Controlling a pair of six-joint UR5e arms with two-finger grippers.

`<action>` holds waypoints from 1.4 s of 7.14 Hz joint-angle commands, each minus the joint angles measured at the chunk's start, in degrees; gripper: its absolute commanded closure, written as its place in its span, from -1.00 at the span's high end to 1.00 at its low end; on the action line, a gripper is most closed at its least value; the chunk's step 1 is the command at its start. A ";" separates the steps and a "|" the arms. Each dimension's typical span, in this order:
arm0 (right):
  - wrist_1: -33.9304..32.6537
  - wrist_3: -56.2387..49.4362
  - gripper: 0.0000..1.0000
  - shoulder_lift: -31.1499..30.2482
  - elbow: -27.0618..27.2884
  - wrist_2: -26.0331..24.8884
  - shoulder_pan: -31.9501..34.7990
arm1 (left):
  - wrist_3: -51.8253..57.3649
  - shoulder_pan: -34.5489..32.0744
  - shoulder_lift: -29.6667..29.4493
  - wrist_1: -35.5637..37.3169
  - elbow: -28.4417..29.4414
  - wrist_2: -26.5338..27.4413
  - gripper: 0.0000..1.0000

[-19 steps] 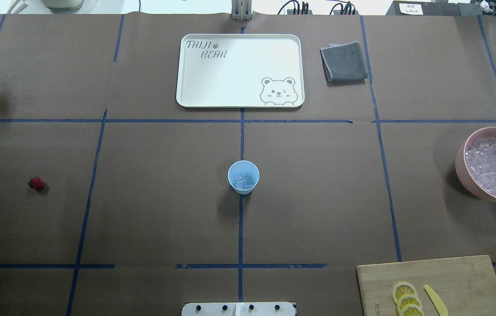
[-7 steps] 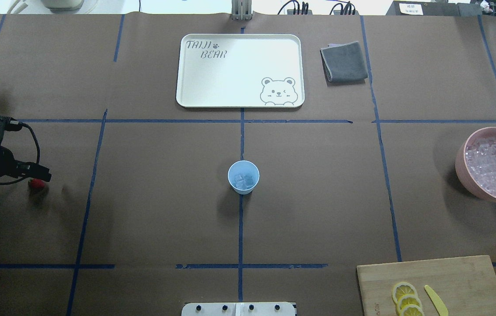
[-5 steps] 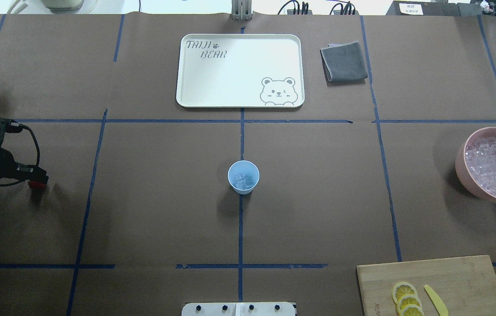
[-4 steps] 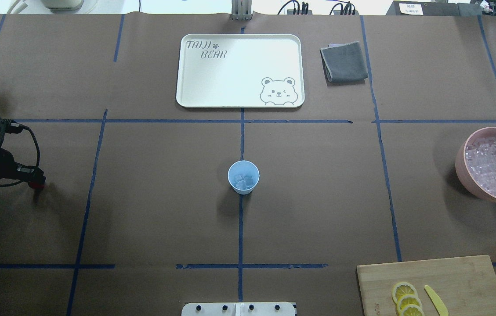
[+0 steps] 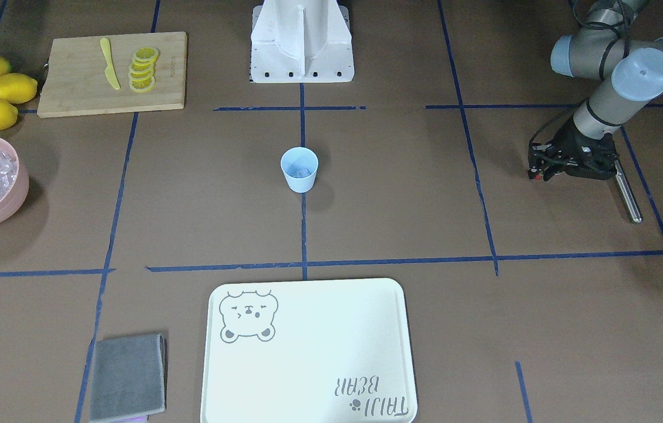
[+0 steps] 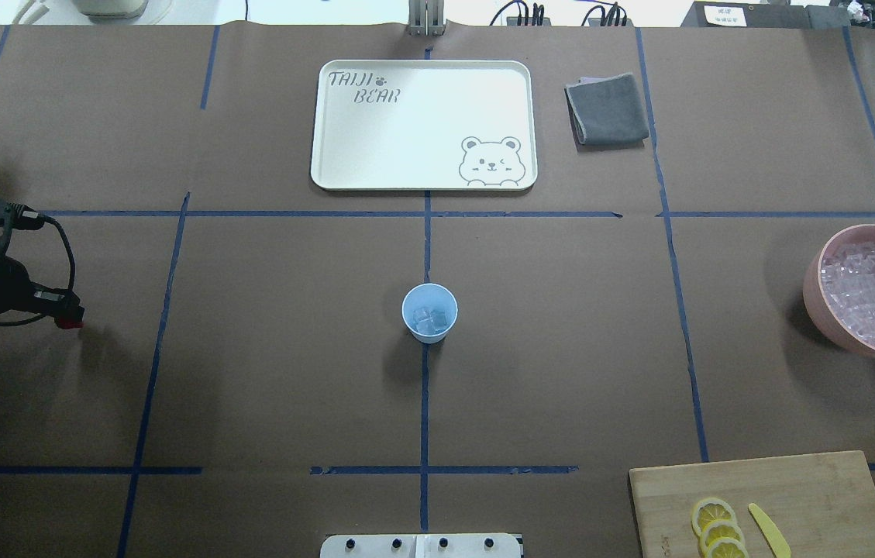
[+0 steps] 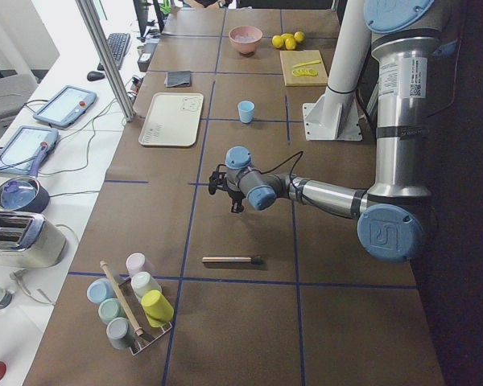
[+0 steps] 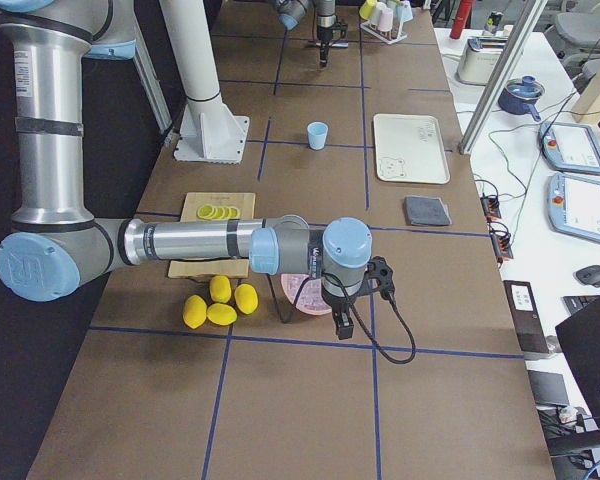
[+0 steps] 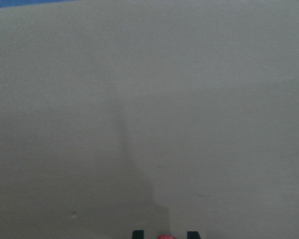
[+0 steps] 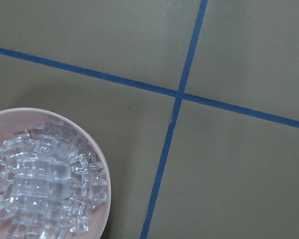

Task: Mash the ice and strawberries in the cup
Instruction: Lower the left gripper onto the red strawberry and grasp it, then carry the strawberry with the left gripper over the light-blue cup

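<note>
On my left wrist feed, the left gripper [image 9: 164, 234] shows only its two black fingertips [image 9: 138, 234] at the bottom edge. A sliver of glossy red, the strawberry [image 9: 164, 237], sits between them. From so thin a slice I can only say the jaws look clenched on the berry, narrow but not fully together. The overhead view agrees: a red spot at the tip of the tool, far out on the left side of the table, well apart from the cup [image 6: 429, 312].

The right gripper [image 8: 344, 328] appears only in the side view from the table's right end, hanging over the pink bowl [image 6: 821, 322]. I cannot tell whether it is released or clenched.

The cup is a small pale blue tapered tumbler, smooth plastic, standing upright on the centre tape line. A few clear, glassy cubes of ice [image 6: 431, 320] lie in its bottom. The bowl is round, matte pink, heaped with more of the same cubes.

A polished metal rod [image 5: 628, 197] lies flat just beside the left gripper. The table [image 6: 266, 372] is covered in dull brown paper gridded with blue tape. At the far edge sit a cream rectangular tray [image 6: 421, 124] with rounded corners and a folded grey cloth [image 6: 608, 108].
</note>
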 commanded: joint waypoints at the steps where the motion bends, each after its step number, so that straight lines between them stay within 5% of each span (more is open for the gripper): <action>1: 0.09 0.45 1.00 -0.07 0.21 0.11 -0.03 | -0.09 -0.52 -5.64 14.56 -7.25 0.06 -1.00; 3: 0.18 0.54 1.00 -0.07 0.30 0.20 0.06 | -0.17 -0.43 -20.98 34.16 -10.45 0.24 -1.00; 5: 0.18 0.45 1.00 -0.24 0.30 0.11 0.06 | -4.53 0.09 -33.58 44.59 -10.54 0.06 -1.00; 7: 0.27 0.45 1.00 -0.42 0.30 0.02 0.06 | -16.30 6.31 -41.43 44.54 -9.57 2.94 -1.00; 8: 0.27 0.45 1.00 -0.51 0.30 0.02 0.06 | -21.39 11.99 -44.59 44.54 -7.83 8.79 -1.00; 10: 0.27 0.45 1.00 -0.68 0.21 0.02 0.06 | -27.48 17.74 -52.85 43.57 1.90 14.73 -1.00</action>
